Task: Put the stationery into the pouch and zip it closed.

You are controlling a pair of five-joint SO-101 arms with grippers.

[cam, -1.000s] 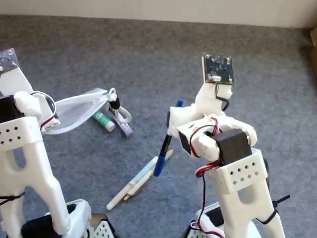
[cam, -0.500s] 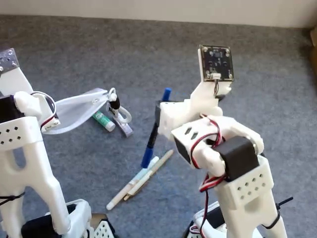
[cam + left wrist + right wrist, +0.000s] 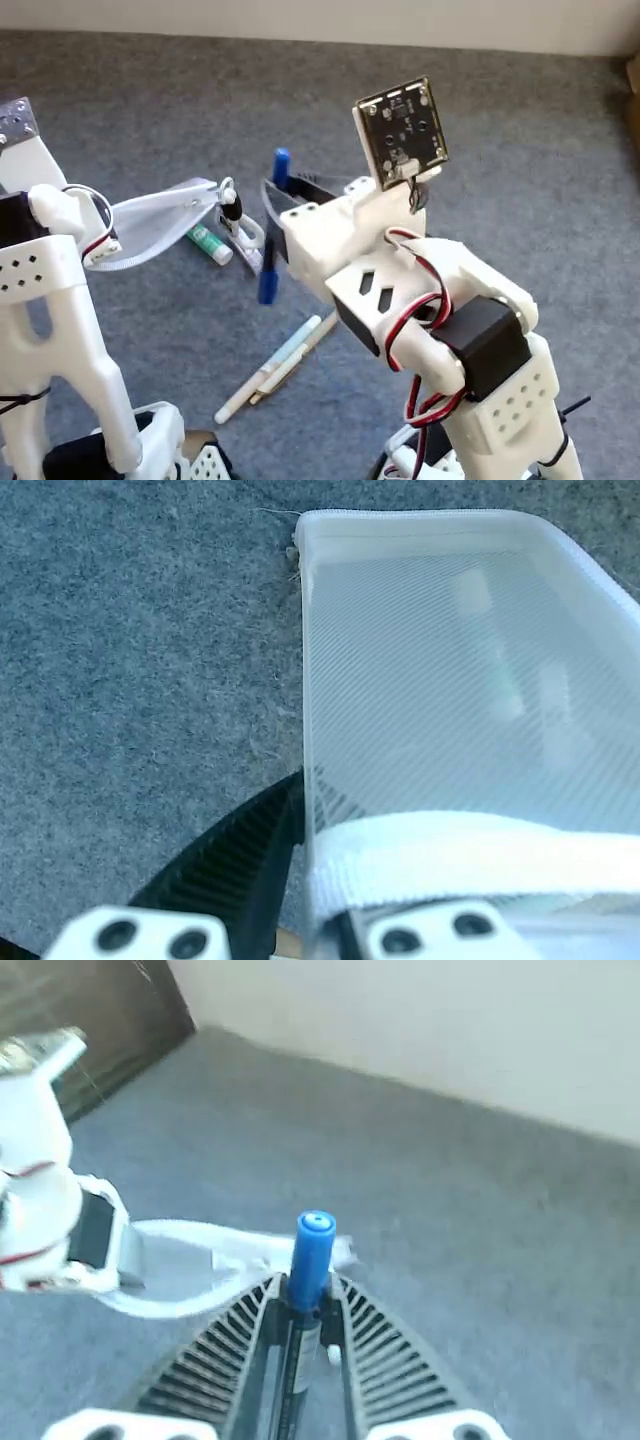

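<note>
Both pinching: left jaws hold the pouch [image 3: 160,225]; right jaws the blue pen [image 3: 312,1255].

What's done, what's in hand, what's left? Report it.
Done: the left jaws hold the pouch, with nothing clearly inside it. In hand: the right jaws grip the blue pen near the pouch's zip end. Left: that pen, the glue stick and two pale pens on the carpet, then zipping.

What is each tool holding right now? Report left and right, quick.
Left tool: closed on the pouch.
Right tool: closed on the blue pen.
</note>
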